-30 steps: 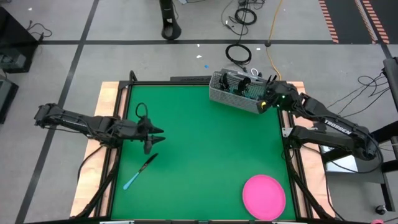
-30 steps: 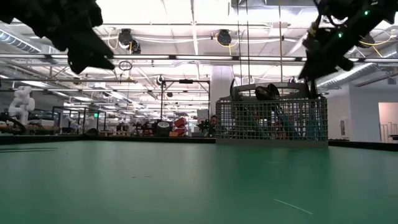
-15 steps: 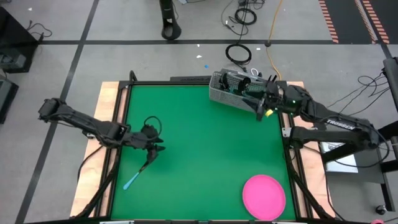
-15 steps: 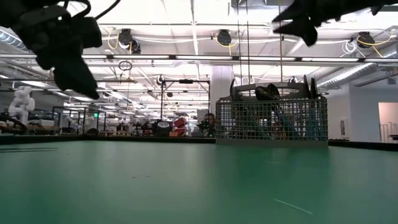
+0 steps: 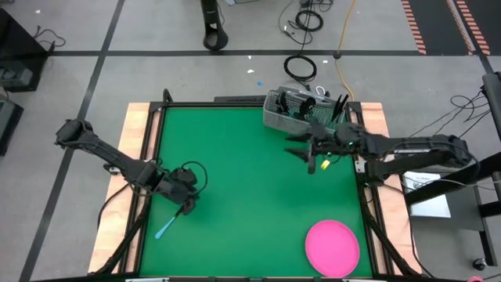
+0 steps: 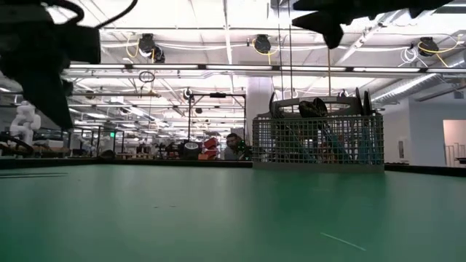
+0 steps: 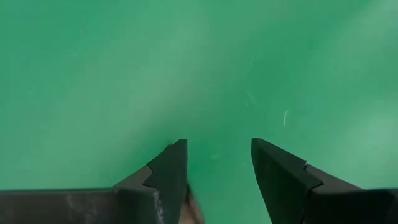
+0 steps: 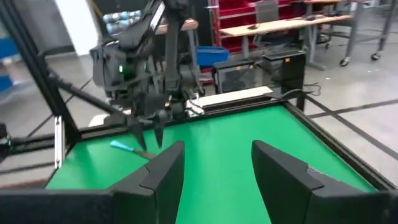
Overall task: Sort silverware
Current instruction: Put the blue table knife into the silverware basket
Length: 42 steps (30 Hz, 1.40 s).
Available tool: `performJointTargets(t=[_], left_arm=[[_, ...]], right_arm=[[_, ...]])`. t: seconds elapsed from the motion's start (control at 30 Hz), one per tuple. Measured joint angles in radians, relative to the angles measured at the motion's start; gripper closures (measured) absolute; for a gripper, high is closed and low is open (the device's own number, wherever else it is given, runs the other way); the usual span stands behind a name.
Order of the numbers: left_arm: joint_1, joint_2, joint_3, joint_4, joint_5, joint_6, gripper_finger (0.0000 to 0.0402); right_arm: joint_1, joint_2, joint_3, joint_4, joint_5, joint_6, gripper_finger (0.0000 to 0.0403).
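Since a second ago, both arms have moved: the right gripper [image 5: 307,151] has left the grey wire-mesh caddy [image 5: 295,115], fingers spread and empty; the left gripper [image 5: 185,205], fingers apart, has descended over the blue-handled, dark-headed utensil [image 5: 170,223], seemingly a knife.

No text, label or number can be read.

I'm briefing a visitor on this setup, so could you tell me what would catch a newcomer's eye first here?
Probably the bright pink round plate on the green table, at its near right corner. Next, the grey wire-mesh caddy at the far edge, crowded with silverware. Finally, one light-blue-handled utensil lying alone near the left edge, with the open left gripper lowered over its dark end and the open right gripper hanging mid-table.
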Motion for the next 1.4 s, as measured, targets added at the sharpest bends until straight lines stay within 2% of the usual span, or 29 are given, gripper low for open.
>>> performJointTargets(t=[0.13,0.23,0.37,0.47,0.67,1.03,1.4], left_arm=[[-0.035,0.024,0.126,-0.213,-0.004,-0.077,0.0241],[-0.072,0.055,0.176,-0.318,0.059,-0.179,0.0254],[-0.121,0.116,0.177,-0.384,0.229,-0.316,0.0262],[-0.119,0.163,0.177,-0.422,0.397,-0.326,0.0263],[-0.067,0.260,0.177,-0.408,0.604,-0.316,0.0263],[-0.039,0.404,0.176,-0.317,0.644,-0.238,0.0263],[-0.039,0.455,0.176,-0.311,0.635,-0.228,0.0263]], right_arm=[[0.044,0.106,0.000,0.070,0.001,-0.035,0.0227],[0.076,0.189,0.000,0.121,0.001,-0.047,0.0227],[0.103,0.286,0.000,0.149,0.000,-0.054,0.0227],[0.106,0.339,0.000,0.164,0.000,-0.054,0.0227],[0.105,0.371,0.000,0.163,0.000,-0.037,0.0227],[0.145,0.370,0.000,0.165,0.001,-0.035,0.0227],[0.144,0.370,0.000,0.165,0.001,-0.042,0.0227]])
